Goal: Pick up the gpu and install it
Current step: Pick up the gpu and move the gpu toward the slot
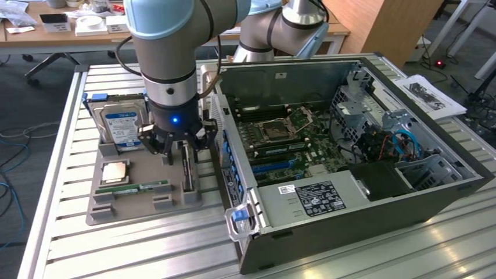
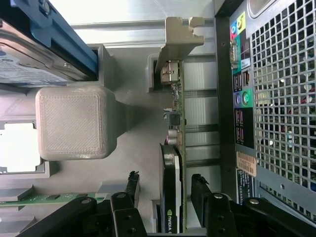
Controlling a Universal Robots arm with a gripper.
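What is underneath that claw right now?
The gpu, standing on edge in the grey holder, between the claw's open fingers. The card's own body hides the slot beneath it.

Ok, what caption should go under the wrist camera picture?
Open gripper straddling the gpu standing in its grey holder, beside the computer case.

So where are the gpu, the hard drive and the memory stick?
gpu (image 2: 169,192): wrist view, on its black cover.
hard drive (image 1: 123,127): exterior view, on its blue label.
memory stick (image 1: 139,188): exterior view, on its green board.

The gpu (image 1: 187,172) (image 2: 173,163) stands on edge, apparently slotted into its holder (image 1: 133,204).
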